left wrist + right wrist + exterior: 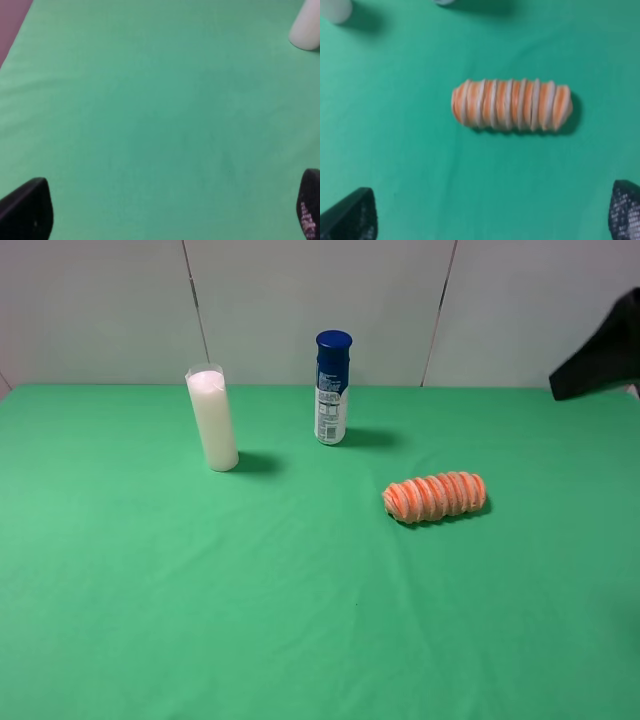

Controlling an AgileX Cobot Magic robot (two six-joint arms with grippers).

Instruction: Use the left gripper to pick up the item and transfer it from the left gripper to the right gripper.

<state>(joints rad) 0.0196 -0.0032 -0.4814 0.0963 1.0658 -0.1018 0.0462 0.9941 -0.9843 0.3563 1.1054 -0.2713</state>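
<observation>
Left gripper [165, 210] spread wide, one fingertip [27, 210] at each lower corner of its wrist view, nothing between. Right gripper [490, 212] likewise spread wide, empty. Right arm [600, 360] raised at the exterior view's right edge.

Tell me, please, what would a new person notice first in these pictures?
The orange and cream striped roll stands out first, lying on its side alone on the green table, right of centre. Behind it a tall white cylinder and a blue-capped bottle stand upright, apart from each other.
</observation>
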